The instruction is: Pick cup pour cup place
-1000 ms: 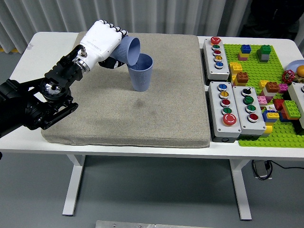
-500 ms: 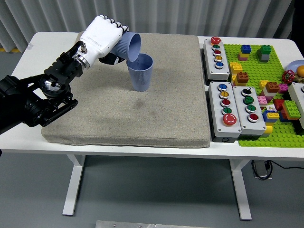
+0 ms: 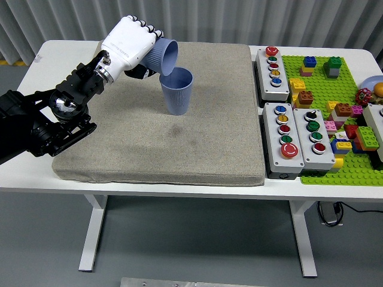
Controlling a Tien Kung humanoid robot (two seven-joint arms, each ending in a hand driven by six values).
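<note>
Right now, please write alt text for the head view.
The robot's left hand holds a blue cup tilted over a second upright blue cup on a grey mat. Button boxes and toy bricks lie at right.

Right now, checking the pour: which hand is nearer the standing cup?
Left. The left hand holds the tilted cup just above the standing cup; the right hand is out of view.

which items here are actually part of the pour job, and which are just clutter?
In the job:
- left hand, gripping the tilted cup
- upright cup on the grey mat, below the tilted one's mouth

Lying about:
- button boxes, right of the mat
- green brick baseplate with loose bricks
</note>
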